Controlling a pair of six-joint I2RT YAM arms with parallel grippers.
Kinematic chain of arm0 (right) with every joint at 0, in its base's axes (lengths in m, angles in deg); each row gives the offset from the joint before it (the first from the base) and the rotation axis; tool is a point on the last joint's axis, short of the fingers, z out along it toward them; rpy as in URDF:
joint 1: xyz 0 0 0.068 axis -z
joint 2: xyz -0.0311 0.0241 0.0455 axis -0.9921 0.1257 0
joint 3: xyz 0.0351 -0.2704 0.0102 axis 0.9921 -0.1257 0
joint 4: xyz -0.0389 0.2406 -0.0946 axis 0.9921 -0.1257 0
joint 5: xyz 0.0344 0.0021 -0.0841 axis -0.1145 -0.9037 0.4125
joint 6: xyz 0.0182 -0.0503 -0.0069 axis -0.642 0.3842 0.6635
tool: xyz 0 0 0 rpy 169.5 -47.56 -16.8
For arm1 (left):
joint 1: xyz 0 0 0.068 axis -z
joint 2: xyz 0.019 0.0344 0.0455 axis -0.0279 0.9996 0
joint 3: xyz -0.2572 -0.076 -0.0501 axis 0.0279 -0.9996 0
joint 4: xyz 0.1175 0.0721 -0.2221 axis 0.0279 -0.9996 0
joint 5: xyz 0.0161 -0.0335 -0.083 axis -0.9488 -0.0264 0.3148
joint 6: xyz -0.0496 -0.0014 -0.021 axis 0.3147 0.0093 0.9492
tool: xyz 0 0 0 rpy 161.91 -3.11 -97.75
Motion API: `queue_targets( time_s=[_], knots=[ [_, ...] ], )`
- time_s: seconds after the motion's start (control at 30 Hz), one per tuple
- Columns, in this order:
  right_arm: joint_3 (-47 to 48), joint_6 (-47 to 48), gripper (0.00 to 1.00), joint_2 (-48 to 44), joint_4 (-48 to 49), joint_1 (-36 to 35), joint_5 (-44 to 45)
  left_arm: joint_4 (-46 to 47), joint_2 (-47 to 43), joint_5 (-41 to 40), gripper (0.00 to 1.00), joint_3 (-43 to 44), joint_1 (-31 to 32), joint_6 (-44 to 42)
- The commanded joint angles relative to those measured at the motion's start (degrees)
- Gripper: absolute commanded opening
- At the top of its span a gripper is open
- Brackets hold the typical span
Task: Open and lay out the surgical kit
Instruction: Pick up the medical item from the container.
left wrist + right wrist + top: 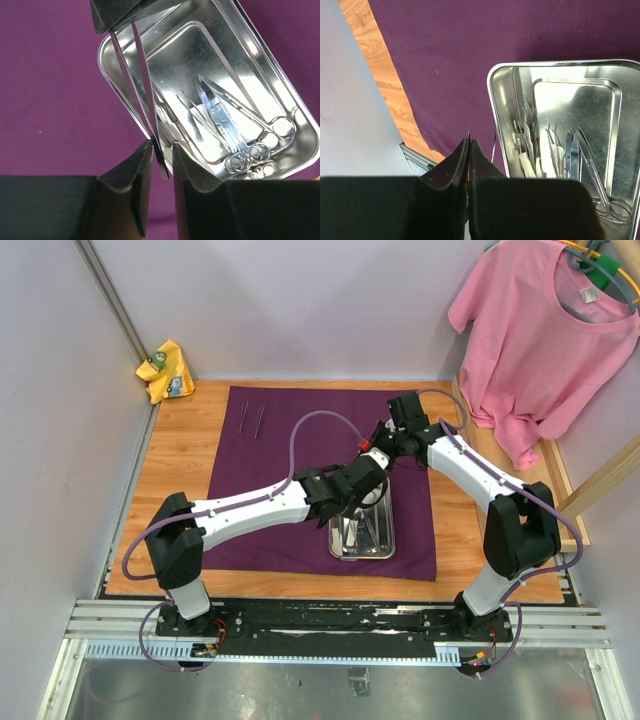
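Observation:
The dark purple cloth (270, 460) lies spread flat on the wooden table. On it stands the steel tray (338, 540), holding scissors (250, 135), more slim instruments and white gauze (525, 165). Two thin instruments (250, 418) lie at the cloth's far left. Above the tray's edge a pair of forceps (144, 75) hangs between both arms. My right gripper (470, 141) is shut on its tip end. The forceps' joined end sits between the fingers of my left gripper (161, 146), whose jaws stand narrowly apart, with a gap still showing on the right side.
A pink T-shirt (545, 340) hangs at the back right over a wooden frame. A yellow rag (165, 370) lies in the back left corner. Grey walls close in both sides. Both arms cross over the middle of the cloth.

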Motion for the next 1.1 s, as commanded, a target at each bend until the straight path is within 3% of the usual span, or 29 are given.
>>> queue_targets(
  time_s=[0.0, 0.3, 0.4, 0.5, 0.67, 0.87, 1.07],
  knots=[
    [0.33, 0.19, 0.01, 0.78, -0.16, 0.59, -0.18, -0.33, 1.14, -1.1, 0.24, 2.25, 0.76, -0.2],
    [1.72, 0.16, 0.01, 1.9, 0.02, 0.59, -1.33, -0.85, 2.65, -1.75, 0.07, 3.25, 1.21, -0.63],
    [2.83, -0.16, 0.1, 2.25, 0.24, 0.67, -2.56, -0.96, 2.83, -2.5, 0.05, 3.11, 1.3, -0.51],
    [3.77, -0.04, 0.28, 2.01, 0.21, 1.12, -2.91, -1.18, 2.88, -4.08, 0.03, 2.78, 1.28, -0.34],
    [3.77, 0.89, 0.45, 1.52, -0.38, 3.66, -3.2, -1.39, 2.41, -5.75, 0.02, 1.9, 1.24, -0.08],
    [5.43, 3.0, 0.62, 1.54, -2.03, 8.09, -3.21, -1.19, 1.78, -7.76, 0.01, 1.23, 1.18, 0.5],
    [6.06, 5.83, 0.71, 0.13, -3.78, 14.1, -4.18, -0.56, 1.37, -8.29, 0.0, 1.3, -0.46, 1.22]
  ],
)
